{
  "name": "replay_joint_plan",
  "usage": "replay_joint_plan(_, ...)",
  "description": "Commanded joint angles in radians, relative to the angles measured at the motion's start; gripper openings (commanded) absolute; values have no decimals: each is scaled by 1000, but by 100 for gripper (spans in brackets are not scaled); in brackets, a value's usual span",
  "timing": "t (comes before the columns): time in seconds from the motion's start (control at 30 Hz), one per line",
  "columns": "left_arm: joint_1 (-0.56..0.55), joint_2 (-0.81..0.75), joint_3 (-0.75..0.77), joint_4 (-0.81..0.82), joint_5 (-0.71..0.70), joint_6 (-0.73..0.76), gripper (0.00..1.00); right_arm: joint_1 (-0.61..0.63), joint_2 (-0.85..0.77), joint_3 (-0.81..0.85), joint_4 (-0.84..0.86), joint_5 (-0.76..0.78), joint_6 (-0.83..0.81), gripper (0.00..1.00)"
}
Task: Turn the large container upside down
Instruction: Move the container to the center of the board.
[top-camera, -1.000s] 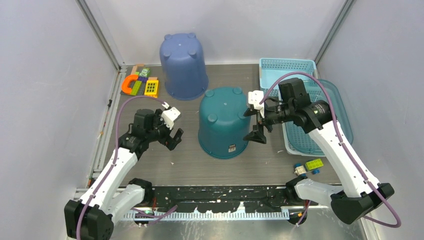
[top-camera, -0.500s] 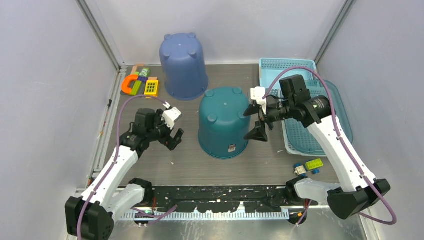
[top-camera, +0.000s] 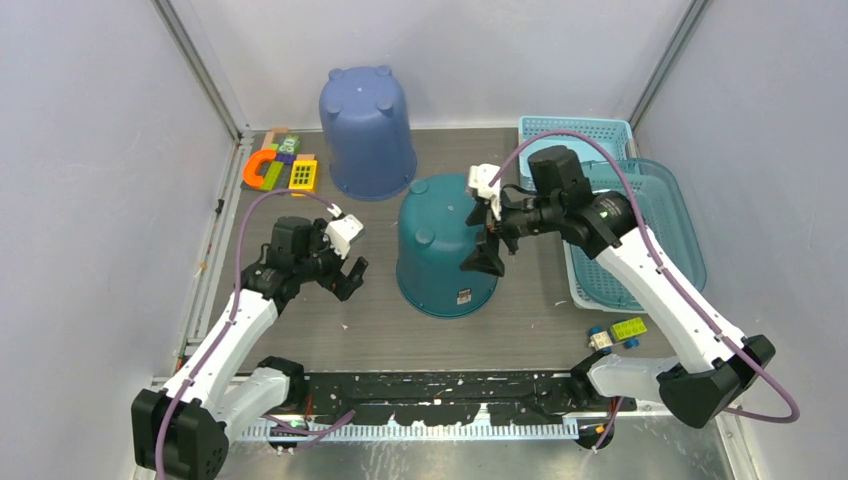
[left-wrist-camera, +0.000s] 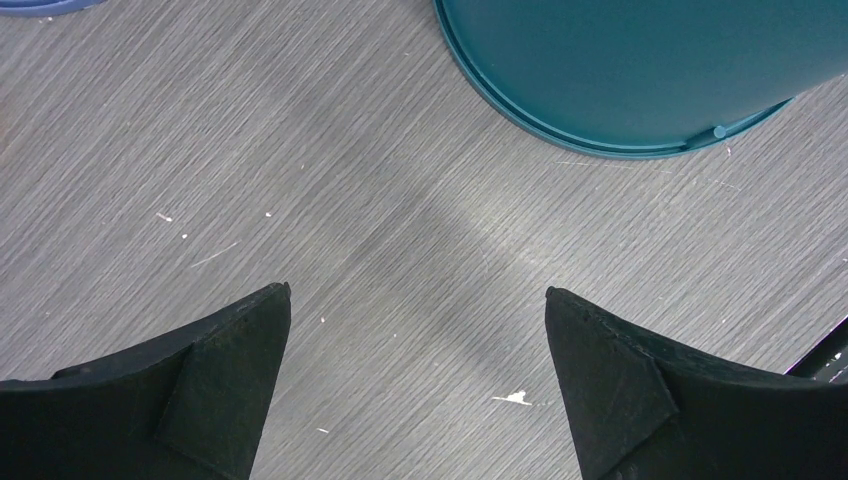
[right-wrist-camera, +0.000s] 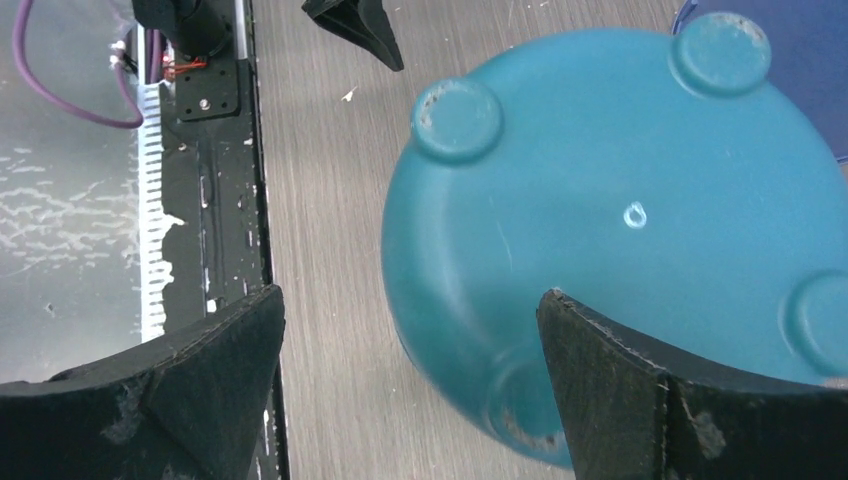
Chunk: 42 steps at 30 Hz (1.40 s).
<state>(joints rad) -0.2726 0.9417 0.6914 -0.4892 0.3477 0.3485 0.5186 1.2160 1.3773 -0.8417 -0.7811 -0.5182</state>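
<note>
Both jaws: spread wide, nothing held.
Left gripper (top-camera: 347, 277): left of centre, low over the bare table (top-camera: 540, 320), apart from the container.
Teal container (top-camera: 440, 250): centre of the frame, rim down on the table, feet up.
Right gripper (top-camera: 486, 236): just right of centre, straddling the container's right side; contact unclear.
Baskets (top-camera: 600, 140): right edge.
</note>
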Motion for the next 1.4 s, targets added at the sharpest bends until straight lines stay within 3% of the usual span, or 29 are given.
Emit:
replay_joint_plan(0.0,6,-7,7,40,9,15,100,85,32,46,112,189,81,100)
replay_joint_plan(0.33,7,-3,0,44,-6,24,100,197,61,-69,188,470,-45,100)
replay_joint_plan(0.83,9,-23,-16,52,-9,41,100,212,80,-159,224,643,-141,100)
replay_joint_plan(1.23,9,-6,-19,57,-17,45,100,211,150,-188,347,812,-96,100)
replay_joint_plan(1.37,9,-5,-15,64,-20,31,100,182,155,-213,415,799,-37,100)
